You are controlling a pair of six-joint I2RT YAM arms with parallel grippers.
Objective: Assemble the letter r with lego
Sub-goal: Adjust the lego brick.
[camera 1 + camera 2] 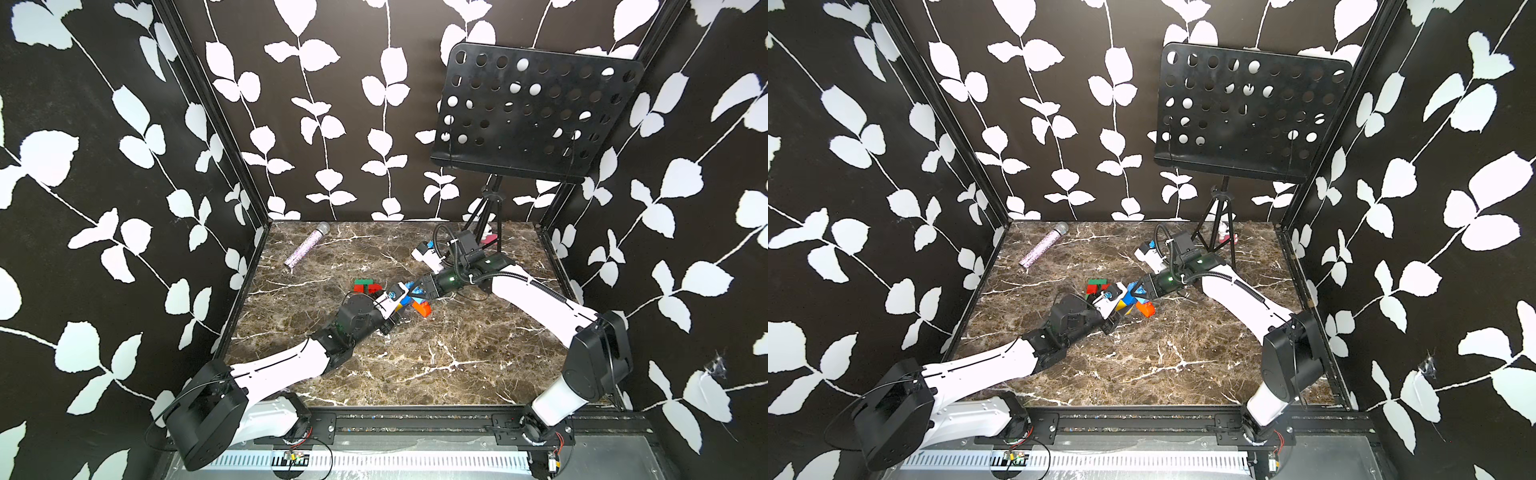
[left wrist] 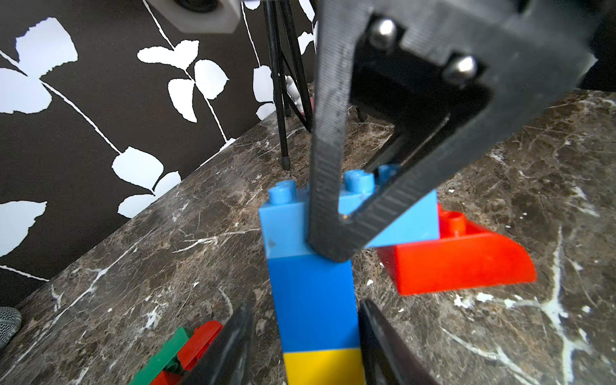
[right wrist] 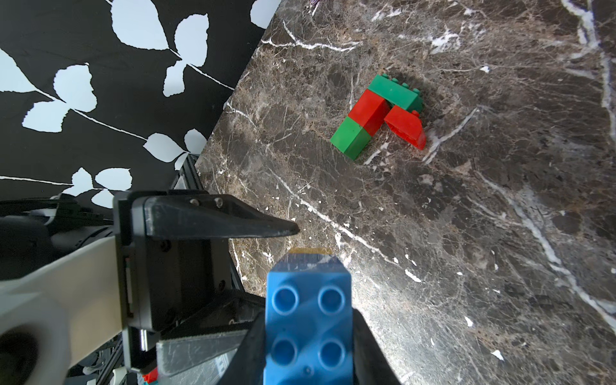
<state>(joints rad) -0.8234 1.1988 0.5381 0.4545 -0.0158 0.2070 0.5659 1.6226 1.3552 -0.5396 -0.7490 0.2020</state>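
Note that the right fingers are clamped on the light blue brick, one finger on each opposite side. This brick caps a three-brick column, followed by the blue brick and the yellow brick. The left fingers straddle the column near its yellow end. They are partly open, with a visible gap on one side, and are not clamped. You cannot tell whether the column touches the counter. The orange brick is attached under the overhanging end of the light blue brick, just beside the column. Nearby lies a flat cluster of touching bricks: dark green brick, red brick, light green brick and sloped red brick.
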